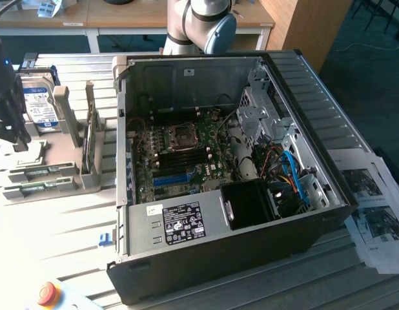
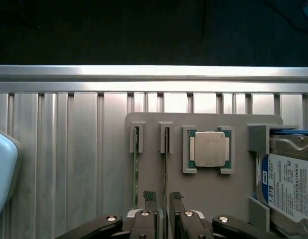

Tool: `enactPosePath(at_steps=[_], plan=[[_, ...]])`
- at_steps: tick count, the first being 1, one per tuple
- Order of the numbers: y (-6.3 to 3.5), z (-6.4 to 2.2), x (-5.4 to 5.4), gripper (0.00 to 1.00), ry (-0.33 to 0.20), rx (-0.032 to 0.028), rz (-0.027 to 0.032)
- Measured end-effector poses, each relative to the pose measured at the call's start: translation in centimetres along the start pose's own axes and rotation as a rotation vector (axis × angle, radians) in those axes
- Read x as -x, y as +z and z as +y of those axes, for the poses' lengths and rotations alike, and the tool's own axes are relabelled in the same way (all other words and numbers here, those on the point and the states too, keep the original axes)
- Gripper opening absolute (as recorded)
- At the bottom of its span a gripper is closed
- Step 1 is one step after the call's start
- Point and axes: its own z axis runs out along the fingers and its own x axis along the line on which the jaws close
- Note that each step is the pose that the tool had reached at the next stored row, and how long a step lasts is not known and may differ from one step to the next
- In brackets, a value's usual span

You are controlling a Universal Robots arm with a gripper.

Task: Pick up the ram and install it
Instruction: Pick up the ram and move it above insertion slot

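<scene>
Two ram sticks stand on edge in slots of a grey holder. One ram stick lies in line with the gap between my fingers, and the other ram stick sits beside it. My gripper is open, with one fingertip on each side of the first stick's edge and nothing gripped. In the exterior view the gripper hangs at the far left above the holder, where the green ram sticks show. The motherboard's black slots lie inside the open computer case.
A square silver processor chip sits in the holder beside the sticks, with a hard drive past it. A blue connector strip lies on the motherboard. Papers lie at the exterior view's right. A red button is near the front.
</scene>
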Motion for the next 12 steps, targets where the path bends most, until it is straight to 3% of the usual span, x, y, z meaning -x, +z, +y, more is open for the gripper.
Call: enactPosePath(at_steps=[12], plan=[[1.92, -0.08, 0.0, 0.25, 0.0, 0.0001, 0.0]])
